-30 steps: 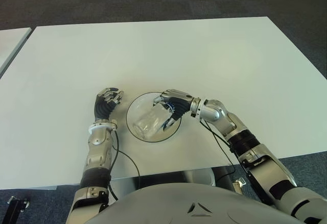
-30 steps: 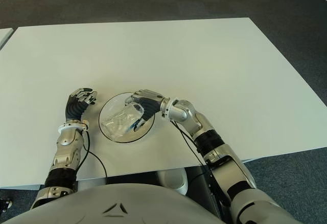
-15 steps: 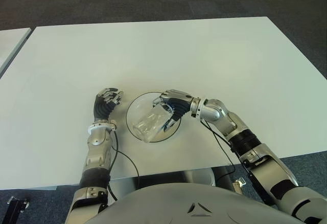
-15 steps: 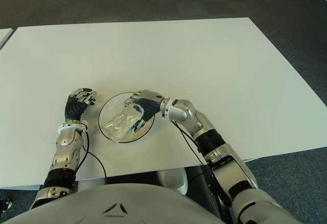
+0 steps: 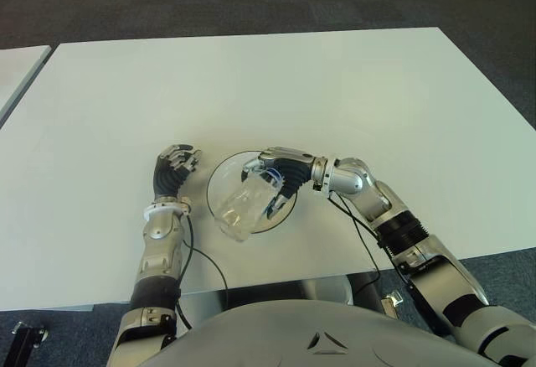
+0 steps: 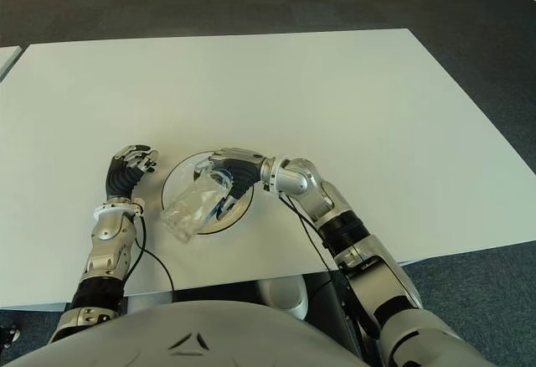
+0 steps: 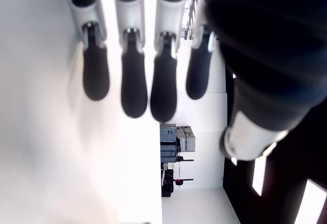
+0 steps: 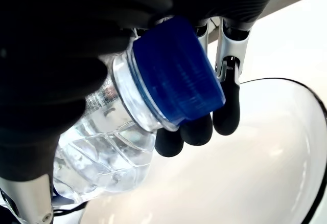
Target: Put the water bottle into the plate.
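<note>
A clear water bottle point(image 5: 241, 207) with a blue cap point(image 8: 177, 75) is held tilted over the round white plate point(image 5: 221, 179), its base sticking out past the plate's near-left rim. My right hand point(image 5: 270, 178) is shut on the bottle near its cap, reaching in from the right. In the right wrist view the fingers point(image 8: 225, 106) curl around the bottle's neck above the plate's white inside point(image 8: 255, 147). My left hand point(image 5: 173, 168) shows just left of the plate, its fingers point(image 7: 134, 81) curled in and holding nothing.
The white table point(image 5: 276, 90) extends far back and to both sides. A second table edge point(image 5: 17, 69) shows at the far left. Dark carpet lies beyond. A black cable point(image 5: 205, 262) hangs from my left forearm near the front edge.
My right hand has carried the bottle toward the left and nearer to me, so its base now overhangs the plate's near-left rim. The left hand has stayed put.
</note>
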Tool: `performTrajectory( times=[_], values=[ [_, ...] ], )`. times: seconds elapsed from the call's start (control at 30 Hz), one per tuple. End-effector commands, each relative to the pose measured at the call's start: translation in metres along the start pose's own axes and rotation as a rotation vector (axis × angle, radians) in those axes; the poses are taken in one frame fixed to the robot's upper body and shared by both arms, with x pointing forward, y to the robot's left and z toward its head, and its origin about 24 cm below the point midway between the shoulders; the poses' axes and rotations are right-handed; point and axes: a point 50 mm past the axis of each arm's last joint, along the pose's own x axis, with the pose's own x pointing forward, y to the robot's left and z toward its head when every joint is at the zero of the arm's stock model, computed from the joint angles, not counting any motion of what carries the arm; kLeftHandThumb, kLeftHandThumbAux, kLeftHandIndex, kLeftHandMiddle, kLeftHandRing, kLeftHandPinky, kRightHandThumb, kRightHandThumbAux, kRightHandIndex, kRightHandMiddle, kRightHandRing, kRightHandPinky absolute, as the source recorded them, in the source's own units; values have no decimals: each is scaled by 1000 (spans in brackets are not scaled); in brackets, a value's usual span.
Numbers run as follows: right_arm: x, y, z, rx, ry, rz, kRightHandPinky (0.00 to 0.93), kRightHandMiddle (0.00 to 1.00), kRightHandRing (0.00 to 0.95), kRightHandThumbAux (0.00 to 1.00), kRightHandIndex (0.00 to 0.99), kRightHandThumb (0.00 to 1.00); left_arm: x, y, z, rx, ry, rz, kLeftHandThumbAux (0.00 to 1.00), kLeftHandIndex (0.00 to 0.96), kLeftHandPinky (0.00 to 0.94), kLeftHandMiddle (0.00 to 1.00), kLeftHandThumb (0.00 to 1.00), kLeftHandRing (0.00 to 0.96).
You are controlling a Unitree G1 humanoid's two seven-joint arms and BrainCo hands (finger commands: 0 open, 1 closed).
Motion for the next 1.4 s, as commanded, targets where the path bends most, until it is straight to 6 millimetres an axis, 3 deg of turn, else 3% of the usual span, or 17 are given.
performTrajectory(
  times=[0.03,0.17,0.47,1.4],
  values=[
    [-1,1,1,-16,-14,-27,150,62,89,688,53,355,-3,1,-6,5,45,-1,714,431,530,573,708,553],
    [0,2,1,-33,-27,-33,40,12,18,599,11,398,-3,1,-5,12,54,8,715,430,518,562,708,542],
    [-1,5,0,-48,-22,-47,1,0,0,415,0,495,-4,0,-3,39,68,22,715,430,515,550,708,531],
    [-4,9,4,-49,-34,-121,0,0,0,278,0,440,-6,-1,-2,36,76,24,715,430,510,538,708,521]
  ],
)
